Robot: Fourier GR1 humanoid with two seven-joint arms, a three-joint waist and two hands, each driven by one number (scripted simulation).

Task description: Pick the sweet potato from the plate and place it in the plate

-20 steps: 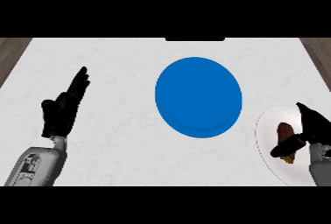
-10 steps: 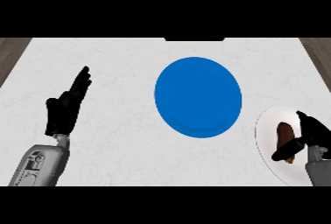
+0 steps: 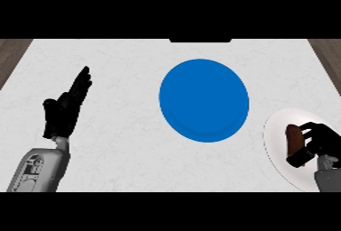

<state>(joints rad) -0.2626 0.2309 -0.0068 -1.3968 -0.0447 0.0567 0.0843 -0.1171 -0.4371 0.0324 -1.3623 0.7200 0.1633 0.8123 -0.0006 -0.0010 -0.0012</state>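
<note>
A brown sweet potato (image 3: 293, 137) lies on a white plate (image 3: 278, 153) at the right edge of the counter. My right hand (image 3: 318, 143) sits over that plate with its fingers and thumb curled round the sweet potato, hiding its lower end. A blue plate (image 3: 204, 100) with nothing on it lies in the middle of the counter, to the left of the white plate. At the left my left hand (image 3: 65, 109) is open with straight fingers pointing away from me, resting above the counter.
The white marble counter (image 3: 126, 149) ends in wooden strips at the far left and far right. A dark fixture (image 3: 200, 40) sits at the back edge.
My right hand has lowered onto the white plate and curled its fingers round the sweet potato. The left hand has barely moved.
</note>
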